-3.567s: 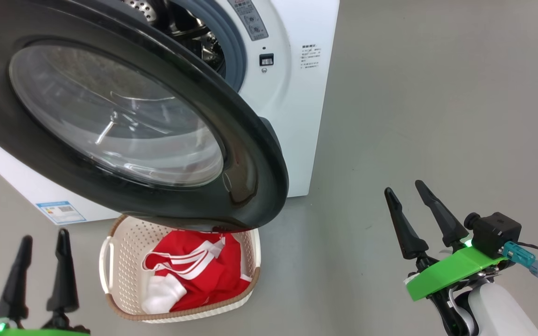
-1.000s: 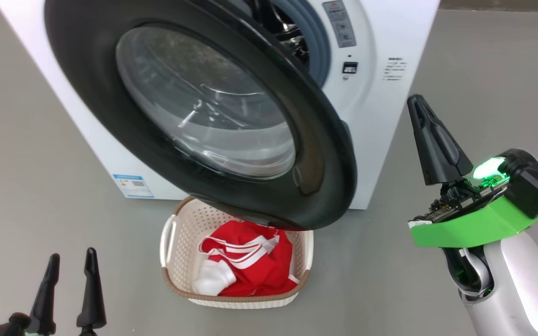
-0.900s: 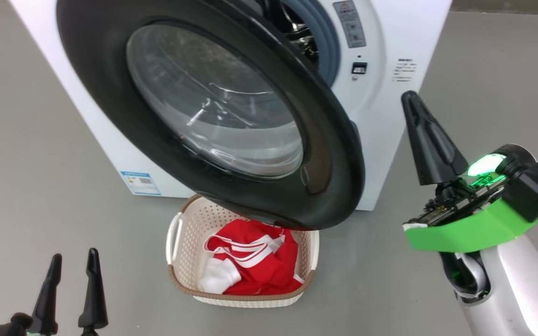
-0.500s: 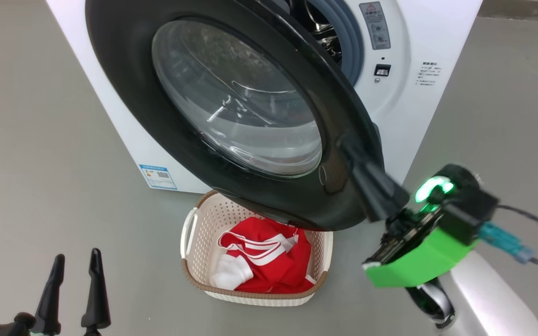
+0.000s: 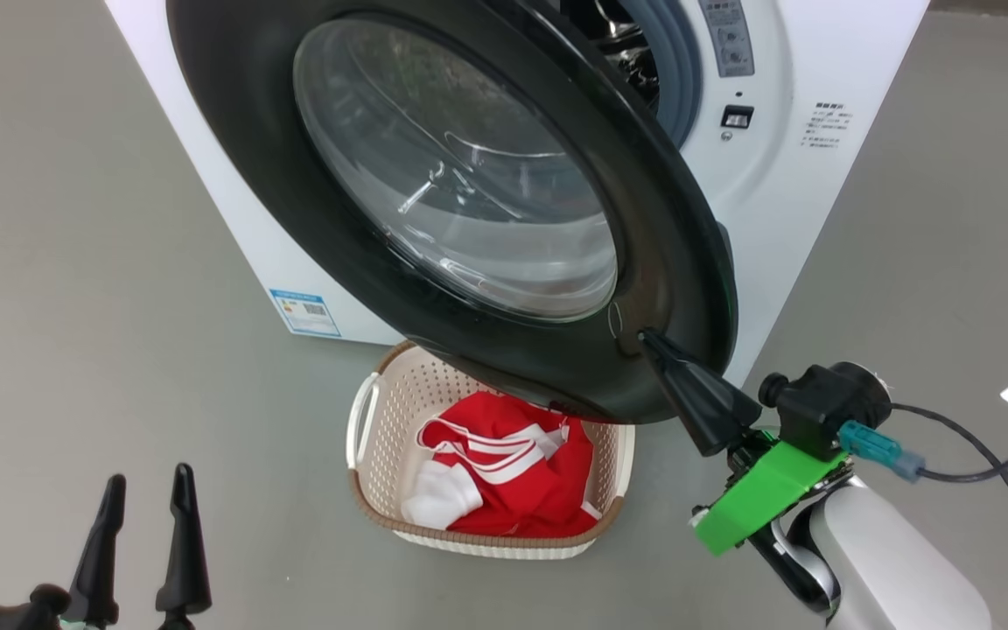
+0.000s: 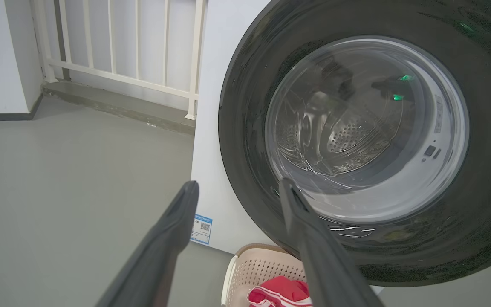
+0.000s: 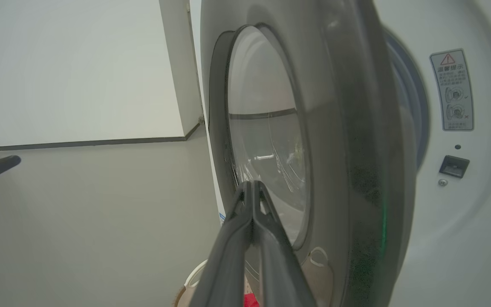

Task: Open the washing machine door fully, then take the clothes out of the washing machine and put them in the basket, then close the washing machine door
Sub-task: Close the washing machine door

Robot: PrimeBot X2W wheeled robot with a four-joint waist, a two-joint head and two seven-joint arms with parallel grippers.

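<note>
The washing machine door (image 5: pixel 469 201) stands half open above the basket (image 5: pixel 364 437), which holds the clothes (image 5: pixel 513 472). The right pincer (image 5: pixel 654 346), pinched shut, meets the door's lower rim. Closing seems in hand and calls for a steady push. The left pincer (image 5: pixel 148 479) hangs wide, well apart.

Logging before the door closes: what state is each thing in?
washing machine door: ajar, swung out over the basket.
washing machine: opening partly exposed.
clothes: piled in the basket.
basket: on the floor, holding the clothes.
left gripper: open, empty.
right gripper: shut, empty, tip at the door's front rim.
</note>
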